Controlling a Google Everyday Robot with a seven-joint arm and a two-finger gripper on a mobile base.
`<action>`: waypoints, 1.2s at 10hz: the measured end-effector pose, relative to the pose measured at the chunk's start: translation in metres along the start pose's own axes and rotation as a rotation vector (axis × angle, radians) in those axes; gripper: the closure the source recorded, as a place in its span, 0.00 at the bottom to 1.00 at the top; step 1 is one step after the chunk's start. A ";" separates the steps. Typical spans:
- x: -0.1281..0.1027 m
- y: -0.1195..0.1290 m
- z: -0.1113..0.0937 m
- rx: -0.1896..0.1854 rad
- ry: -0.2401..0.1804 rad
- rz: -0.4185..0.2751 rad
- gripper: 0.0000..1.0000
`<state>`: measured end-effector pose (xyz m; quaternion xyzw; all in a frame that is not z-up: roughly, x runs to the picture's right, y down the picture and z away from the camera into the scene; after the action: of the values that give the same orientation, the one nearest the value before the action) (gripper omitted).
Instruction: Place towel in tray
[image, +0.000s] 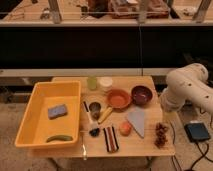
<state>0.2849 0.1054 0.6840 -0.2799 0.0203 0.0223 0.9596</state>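
The towel (136, 121), a pale grey-blue triangular wedge, lies flat on the wooden table (145, 145), right of centre. The tray (36, 100), a large yellow bin, stands at the table's left end, well apart from the towel. Inside it lie a small blue pad (57, 111) and a greenish curved item (59, 138). My white arm (186, 89) is folded beside the table's right edge, to the right of the towel and not over the table. My gripper is visible at the arm's lower end here.
Between towel and tray are an orange bowl (119, 98), a metal cup (95, 108), a dark striped oblong item (110, 138) and an orange fruit (125, 128). A dark bowl (141, 94), two cups (98, 83) and grapes (161, 134) also stand on the table.
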 end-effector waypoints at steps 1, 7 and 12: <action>0.000 0.000 0.000 0.000 0.000 0.000 0.35; 0.000 0.000 0.001 -0.002 -0.001 0.000 0.35; 0.000 0.001 0.003 0.003 -0.009 -0.013 0.35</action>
<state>0.2847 0.1083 0.6858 -0.2787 0.0141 0.0173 0.9601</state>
